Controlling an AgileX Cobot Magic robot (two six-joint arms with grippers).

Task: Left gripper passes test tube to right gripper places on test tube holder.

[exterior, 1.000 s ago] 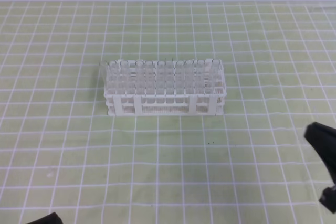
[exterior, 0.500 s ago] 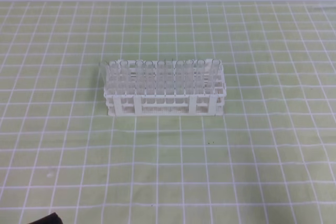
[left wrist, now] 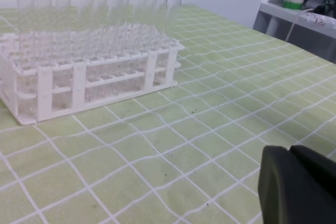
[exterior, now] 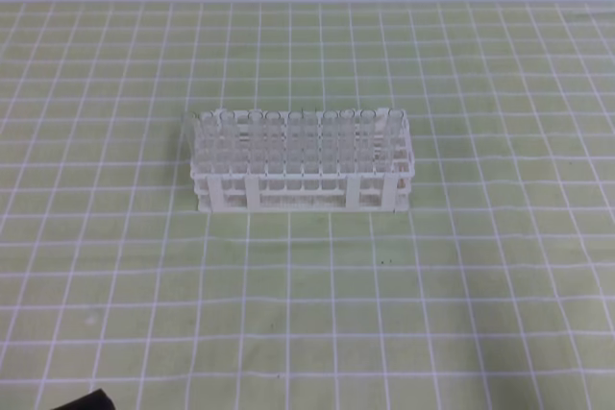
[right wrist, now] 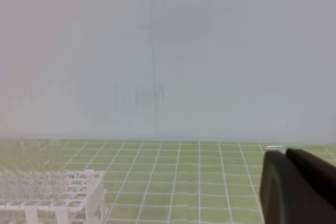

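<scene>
The white test tube holder (exterior: 303,184) stands in the middle of the green gridded mat, also seen in the left wrist view (left wrist: 79,77) and low left in the right wrist view (right wrist: 79,192). Several clear tubes (exterior: 288,136) stand upright in its front row; I cannot tell the task's test tube from the others. My left gripper (left wrist: 287,153) hangs low, in front and to the left of the holder, its fingers together on nothing. My right gripper (right wrist: 284,154) is raised well to the right of the holder, shut and empty, outside the exterior high view.
A black corner of the left arm (exterior: 82,400) shows at the bottom left edge. A grey shelf (left wrist: 294,17) with a bottle stands beyond the table's far right side. A pale wall (right wrist: 157,51) runs behind the table.
The right arm's black tip, at the right edge one second ago, has pulled out of the exterior high view. The holder, tubes and left arm have not moved.
</scene>
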